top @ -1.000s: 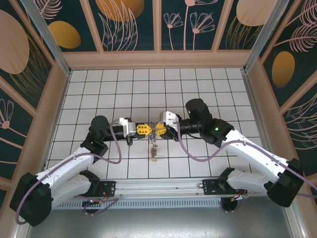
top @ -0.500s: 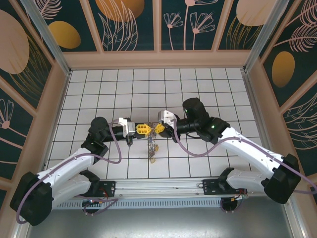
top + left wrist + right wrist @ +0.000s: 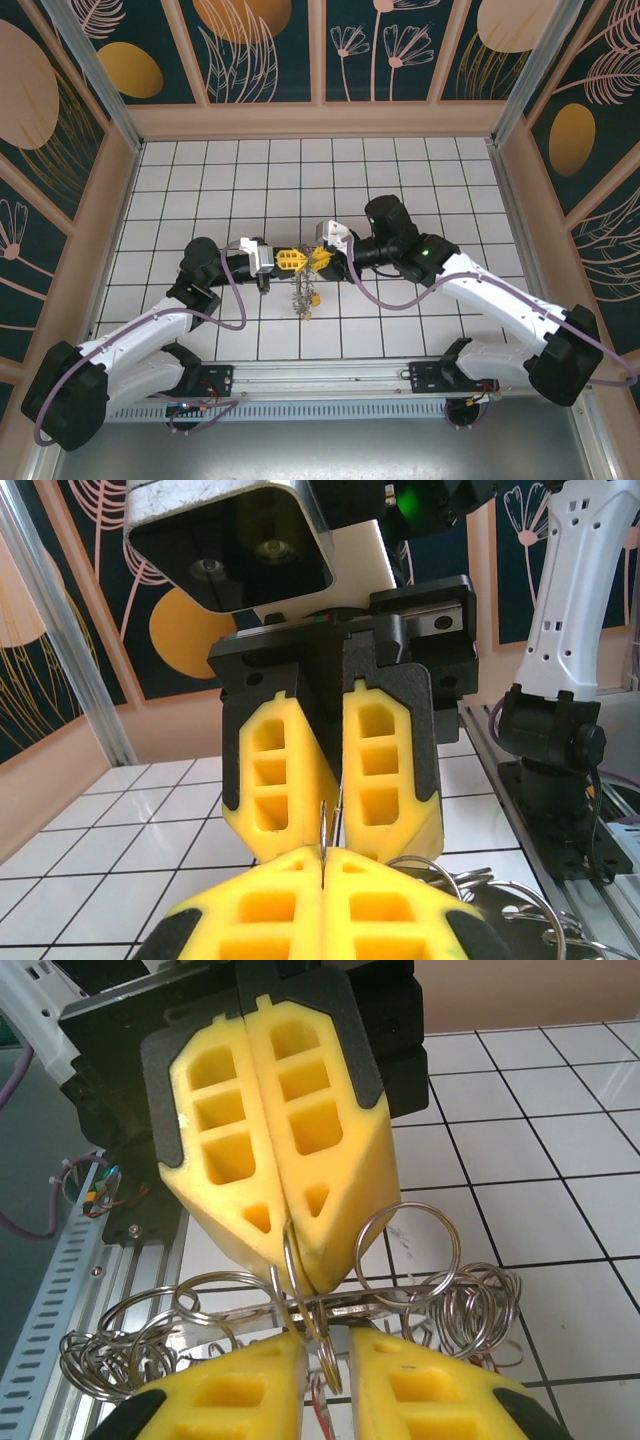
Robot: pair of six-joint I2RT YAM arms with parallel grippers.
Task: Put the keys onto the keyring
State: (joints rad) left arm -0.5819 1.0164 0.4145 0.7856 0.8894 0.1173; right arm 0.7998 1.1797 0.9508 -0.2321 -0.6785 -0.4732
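My left gripper (image 3: 296,260) and right gripper (image 3: 316,259) meet tip to tip above the middle of the tiled floor. The left gripper (image 3: 325,856) is shut on a thin split ring (image 3: 326,825). That ring (image 3: 291,1252) sticks out of the left fingers (image 3: 250,1160) in the right wrist view. My right gripper (image 3: 325,1348) stands slightly open, with a small ring (image 3: 331,1360) hanging loose in the gap. The keyring (image 3: 420,1298) shows edge-on as a flat grey band threaded with several split rings (image 3: 408,1252). The keys (image 3: 307,298) hang in a bunch below the grippers.
White tiled floor (image 3: 200,190) lies inside tall patterned walls (image 3: 260,50). A metal rail (image 3: 320,378) with both arm bases runs along the near edge. The right arm's white link (image 3: 575,590) and black base (image 3: 555,760) rise at the right of the left wrist view.
The right gripper has sunk slightly, its tips still meeting the left gripper's, and its jaws have parted a little. The hanging bunch has risen slightly. The left arm has barely moved.
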